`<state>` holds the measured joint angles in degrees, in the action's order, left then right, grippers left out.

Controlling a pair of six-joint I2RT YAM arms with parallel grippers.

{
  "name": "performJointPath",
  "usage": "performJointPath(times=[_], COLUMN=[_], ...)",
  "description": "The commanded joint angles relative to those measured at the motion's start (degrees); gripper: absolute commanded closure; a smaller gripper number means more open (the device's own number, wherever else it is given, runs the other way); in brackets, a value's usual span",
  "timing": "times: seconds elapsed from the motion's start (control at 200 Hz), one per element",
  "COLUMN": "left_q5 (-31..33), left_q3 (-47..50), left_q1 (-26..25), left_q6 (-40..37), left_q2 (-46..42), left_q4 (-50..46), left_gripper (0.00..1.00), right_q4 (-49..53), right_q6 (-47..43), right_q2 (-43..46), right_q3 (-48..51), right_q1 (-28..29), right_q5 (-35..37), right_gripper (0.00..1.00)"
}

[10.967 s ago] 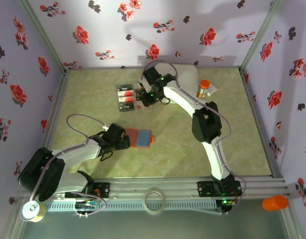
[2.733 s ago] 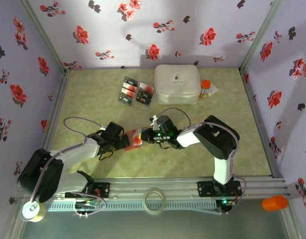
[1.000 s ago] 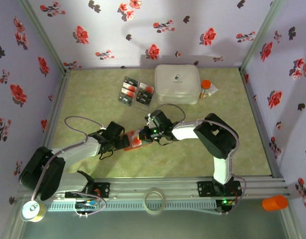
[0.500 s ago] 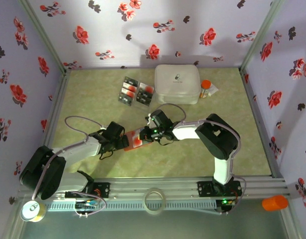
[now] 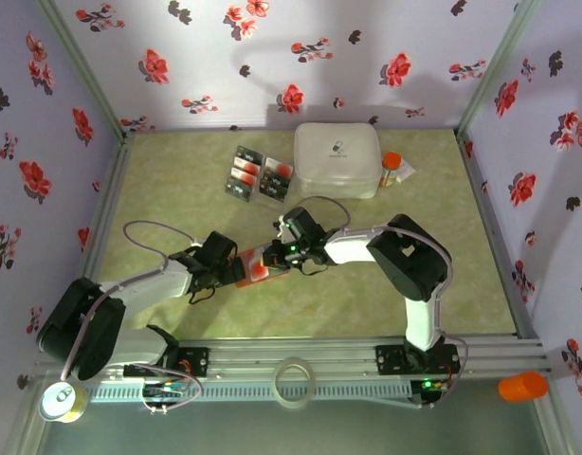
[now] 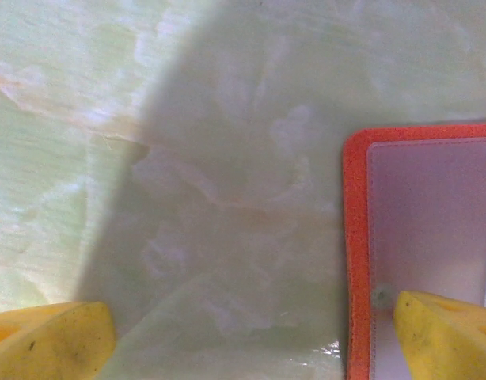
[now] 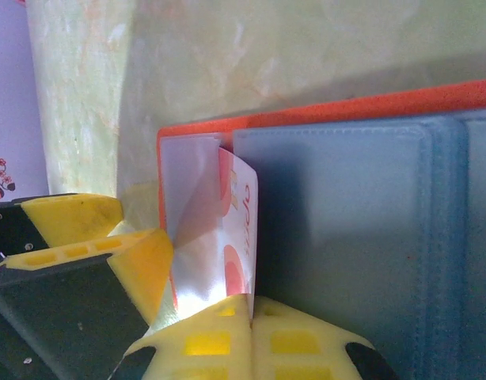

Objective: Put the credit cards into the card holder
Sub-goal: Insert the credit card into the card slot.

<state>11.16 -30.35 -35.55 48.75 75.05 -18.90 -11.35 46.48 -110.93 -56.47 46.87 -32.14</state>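
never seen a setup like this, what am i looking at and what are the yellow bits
Two robot arms are bolted at the near edge of a table. One camera looks down from above; the other two ride on the wrists, so the yellow bits are each gripper's fingers. On the table lie an open orange card holder, more credit cards, a white box and a pill bottle. The right gripper is shut on one card at the holder; the left gripper stands open beside it.

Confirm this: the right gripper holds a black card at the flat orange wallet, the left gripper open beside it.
Not black: the right wrist view shows the thin card in the right gripper is white with red-orange blotches. The flat orange wallet and open left gripper are as stated.
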Motion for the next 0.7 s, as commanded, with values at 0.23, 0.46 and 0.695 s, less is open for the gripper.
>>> performJointPath(times=[0.23, 0.46, 0.695], left_q5=[-0.34, -0.61, -0.81], left_q3=[3.98, 3.98, 3.42], left_q1=[2.06, 2.06, 2.05], left_q6=[-2.47, -2.47, -2.61], left_q2=[6.43, 6.21, 6.49], left_q4=[7.82, 7.91, 7.91], left_gripper=[0.05, 0.05, 0.05], right_q4=[16.58, 24.75, 26.47], right_q6=[-8.12, -12.52, -13.53], right_q2=[3.25, 5.67, 6.58], right_q3=[-2.84, -6.74, -7.96], right_q1=[-0.46, -0.75, -0.57], right_q5=[3.61, 7.62, 10.81], right_gripper=[0.62, 0.64, 0.71])
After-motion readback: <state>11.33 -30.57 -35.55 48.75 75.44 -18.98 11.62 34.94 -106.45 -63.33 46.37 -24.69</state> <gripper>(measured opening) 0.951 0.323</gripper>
